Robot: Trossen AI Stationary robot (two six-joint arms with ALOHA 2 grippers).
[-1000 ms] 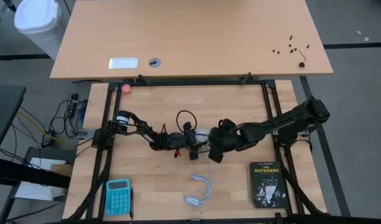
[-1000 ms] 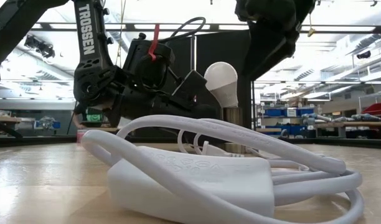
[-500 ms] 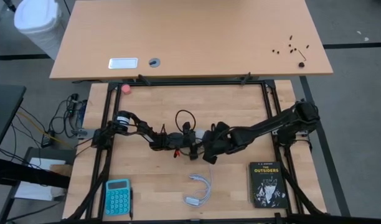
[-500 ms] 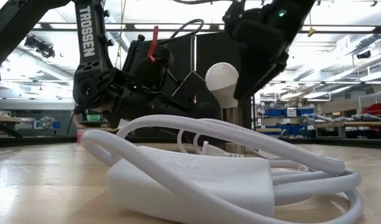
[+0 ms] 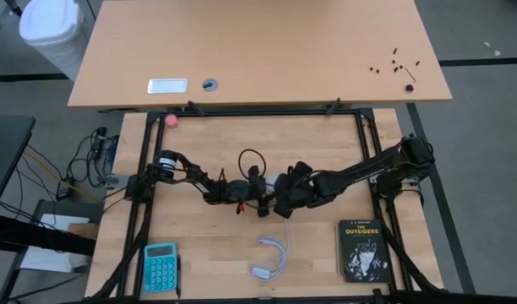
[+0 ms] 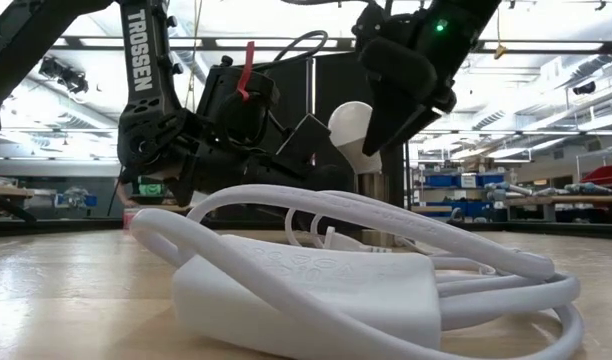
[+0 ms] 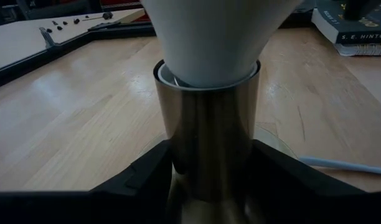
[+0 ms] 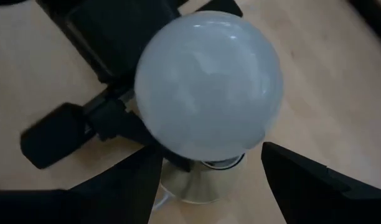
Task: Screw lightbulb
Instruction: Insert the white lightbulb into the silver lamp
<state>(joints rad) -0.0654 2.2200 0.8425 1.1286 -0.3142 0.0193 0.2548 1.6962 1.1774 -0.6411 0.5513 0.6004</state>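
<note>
**Pincers meet at the white bulb**

Right pincer (image 8: 209, 180) hangs just over the lightbulb (image 8: 209, 93), with one dark finger (image 8: 309, 180) on each side of the round top. The fingers are spread apart and do not touch the glass, so this pincer is released and grasps nothing. In the low view it (image 6: 391, 110) covers one side of the bulb.

The left pincer (image 7: 209, 180) is clenched on the socket (image 7: 208, 124), a shiny metal tube that stands upright. Its dark fingers hug the tube low down on both sides.

The lightbulb is white and smooth, like a frosted ball. It is fat and round at the top and gets thinner toward the bottom, like a pear. Its thin end sits down inside the open top of the socket. The bulb leans a little to one side in the low view (image 6: 354, 135).

All this is near the middle of the wooden worktop (image 5: 326, 143), where the two arms meet.

Closer to the front edge lies a coiled white cord (image 5: 273, 256) with a flat white plug box. A blue calculator (image 5: 160, 267) sits in one front corner and a black book (image 5: 361, 250) in the other. A small pink ball (image 5: 171, 121) rests by the back edge.
</note>
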